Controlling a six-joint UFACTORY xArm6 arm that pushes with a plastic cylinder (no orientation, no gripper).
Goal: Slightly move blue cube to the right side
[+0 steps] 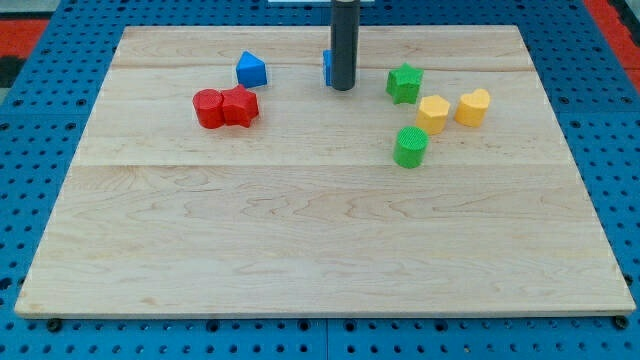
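You'll find the blue cube [327, 67] near the board's [300, 250] top edge, mostly hidden behind the rod, so its facing and long axis can't be told. My tip [343, 87] rests just at its right side, seemingly touching; it holds nothing

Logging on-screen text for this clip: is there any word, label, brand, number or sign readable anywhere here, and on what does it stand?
None: no text can be read in this view.
The wooden board, the blue pegboard under it and the rod ending in my tip carry no markings.
The blocks are plain too, including the blue cube, mostly hidden behind the rod.
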